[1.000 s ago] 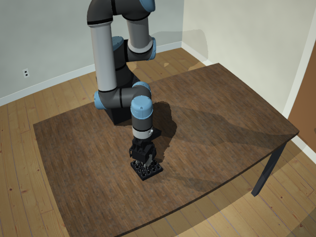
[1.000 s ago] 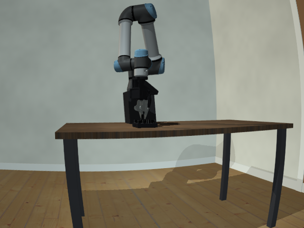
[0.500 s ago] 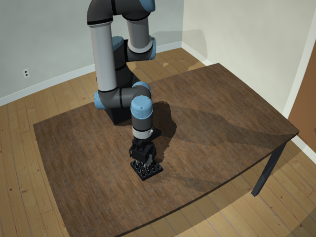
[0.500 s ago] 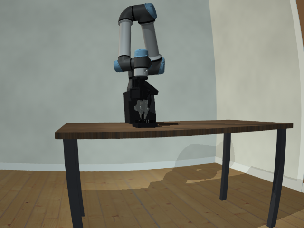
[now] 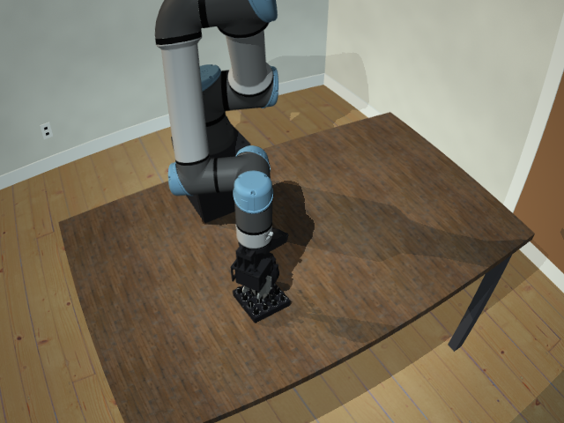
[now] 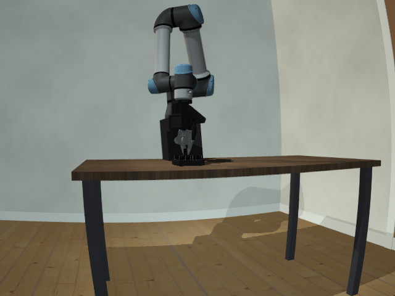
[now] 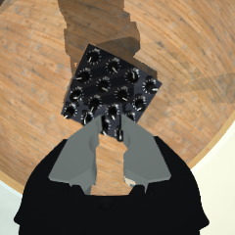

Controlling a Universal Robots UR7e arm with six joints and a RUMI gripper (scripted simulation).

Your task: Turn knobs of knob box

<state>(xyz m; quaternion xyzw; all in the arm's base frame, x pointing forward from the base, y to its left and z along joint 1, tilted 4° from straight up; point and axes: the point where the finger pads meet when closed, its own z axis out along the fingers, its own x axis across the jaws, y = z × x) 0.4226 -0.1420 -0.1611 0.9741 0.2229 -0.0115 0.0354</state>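
Note:
The black knob box point(image 5: 278, 306) point(image 6: 189, 163) point(image 7: 122, 82) lies on the brown table point(image 5: 387, 204) point(image 6: 255, 172) in front of the robot base. Its top carries four rows of small black knobs with white marks. My gripper point(image 5: 258, 294) point(image 6: 186, 153) point(image 7: 112, 116) points straight down over the box. The grey fingers stand close together with a narrow gap, the tips at the row of knobs nearest the wrist camera. Two knobs of that row point(image 7: 105, 125) point(image 7: 118, 132) show in the gap. I see nothing clamped between the tips. The socket side of the box is not visible.
The black robot base block point(image 5: 213, 207) point(image 6: 165, 140) stands just behind the box. The table's front edge point(image 5: 318, 368) runs a short way in front of it. Walls lie beyond the far and right table edges.

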